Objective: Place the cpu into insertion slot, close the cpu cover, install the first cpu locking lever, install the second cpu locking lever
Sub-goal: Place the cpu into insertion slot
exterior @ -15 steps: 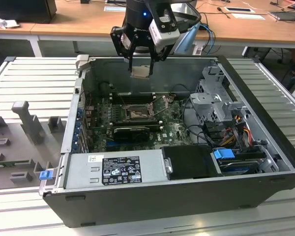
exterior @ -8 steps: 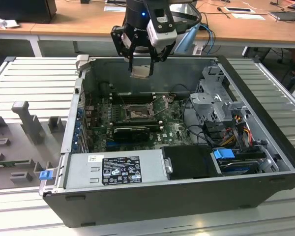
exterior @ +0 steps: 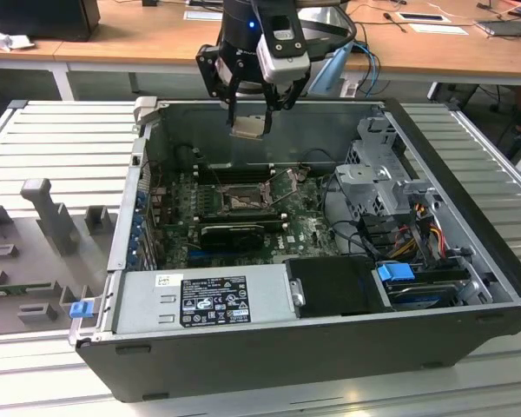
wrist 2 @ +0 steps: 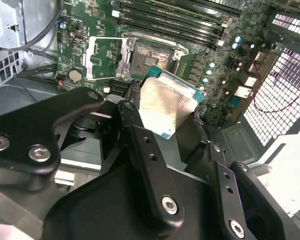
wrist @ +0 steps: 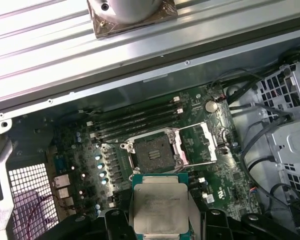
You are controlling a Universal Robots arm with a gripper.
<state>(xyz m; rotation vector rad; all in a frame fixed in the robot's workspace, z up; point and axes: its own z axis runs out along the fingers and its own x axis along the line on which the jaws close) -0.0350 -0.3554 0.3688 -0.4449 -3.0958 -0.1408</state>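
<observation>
My gripper (exterior: 250,120) hangs above the open computer case (exterior: 139,347), shut on the cpu (exterior: 247,127), a flat square chip with a pale silver top. In both wrist views the cpu (wrist 2: 166,102) (wrist: 160,205) sits between the black fingers (wrist 2: 140,135), well above the green motherboard. The insertion slot (exterior: 243,201) (wrist: 154,152) (wrist 2: 151,54) lies below with its pin field bare. Beside the slot, the cpu cover (wrist: 197,144) (wrist 2: 104,57) is swung open.
Long black memory slots (wrist: 135,120) run beside the socket, and a black graphics card (exterior: 234,230) lies on its other side. A power supply (exterior: 213,300) fills the case's front, and a drive cage (exterior: 382,165) with cables stands at the exterior view's right. Grey fixtures (exterior: 43,217) sit at its left.
</observation>
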